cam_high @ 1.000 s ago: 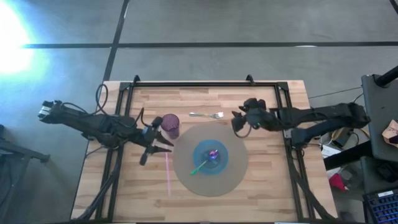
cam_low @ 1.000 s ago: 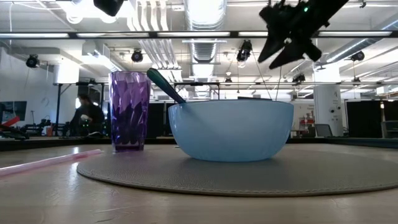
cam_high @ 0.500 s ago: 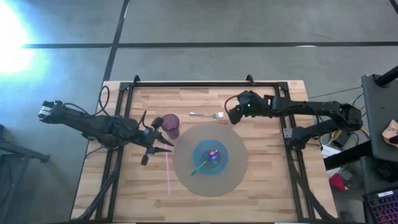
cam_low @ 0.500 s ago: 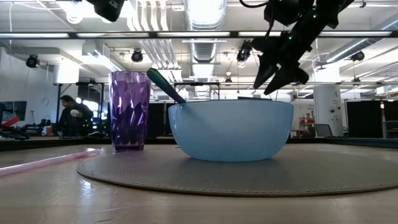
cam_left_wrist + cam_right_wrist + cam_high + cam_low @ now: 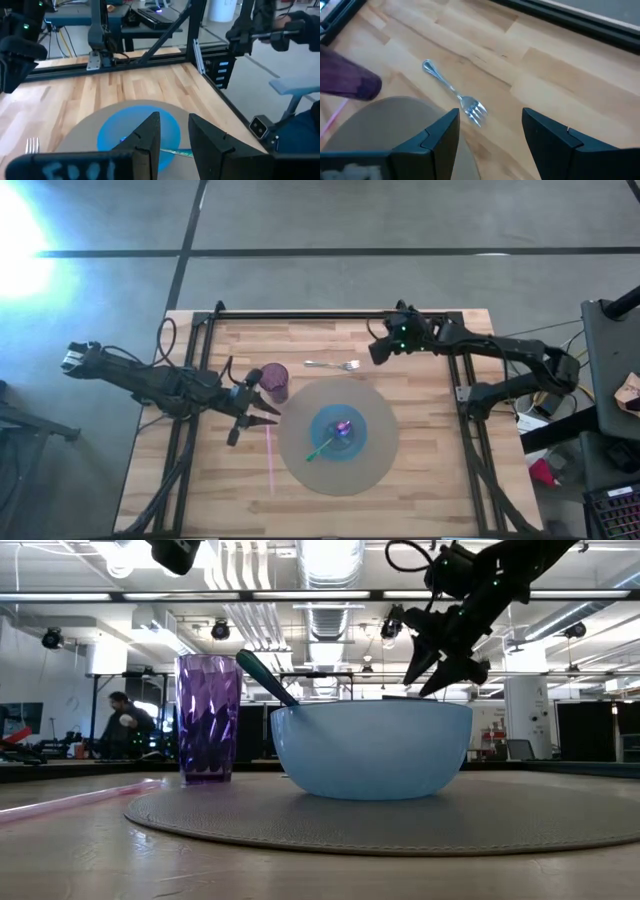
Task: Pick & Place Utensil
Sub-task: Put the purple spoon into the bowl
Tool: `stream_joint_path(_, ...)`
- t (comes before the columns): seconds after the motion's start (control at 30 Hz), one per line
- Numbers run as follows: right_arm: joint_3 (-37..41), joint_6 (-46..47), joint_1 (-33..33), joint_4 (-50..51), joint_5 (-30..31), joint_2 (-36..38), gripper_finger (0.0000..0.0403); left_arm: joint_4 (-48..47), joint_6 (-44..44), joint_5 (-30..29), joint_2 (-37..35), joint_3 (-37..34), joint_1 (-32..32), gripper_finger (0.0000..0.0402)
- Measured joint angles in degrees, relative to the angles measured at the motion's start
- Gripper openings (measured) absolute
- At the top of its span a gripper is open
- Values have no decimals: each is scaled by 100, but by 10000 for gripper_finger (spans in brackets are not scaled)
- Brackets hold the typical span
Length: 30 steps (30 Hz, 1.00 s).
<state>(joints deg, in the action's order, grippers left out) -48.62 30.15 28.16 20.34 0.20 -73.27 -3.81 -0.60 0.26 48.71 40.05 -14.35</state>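
Fork (image 5: 333, 365): you find it lying flat on the wooden surface (image 5: 420, 480), just beyond the far edge of the round grey mat (image 5: 375, 460), tines toward the right arm. Nothing grips it.
Right hand (image 5: 378, 353): it hovers above the surface just beside the tines, fingers about half open and empty; its wrist view looks down on the fork between them.
Left hand (image 5: 262, 414): it waits near the purple cup (image 5: 274, 382), fingers narrowly parted, holding nothing.
Mat: a blue bowl (image 5: 339, 431) sits at its centre with a green utensil (image 5: 322, 447) resting in it; a pink straw (image 5: 269, 458) lies beside the mat.
Progress: you are early on; the approach looks nearly done, while descent, grasp, lift and placement remain.
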Motion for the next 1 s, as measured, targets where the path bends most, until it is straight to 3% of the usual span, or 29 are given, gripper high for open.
stream_joint_path(0.33,0,-282,667,-27,-1057,-586,210,0,-295,1,0,-2,-2,94)
stream_joint_path(0.6,0,-383,844,-325,-1809,-1161,210,0,-464,-1,0,-2,-7,94)
stream_joint_path(1.0,0,-320,839,-605,-1900,-1687,210,15,-464,-18,0,-2,-7,94)
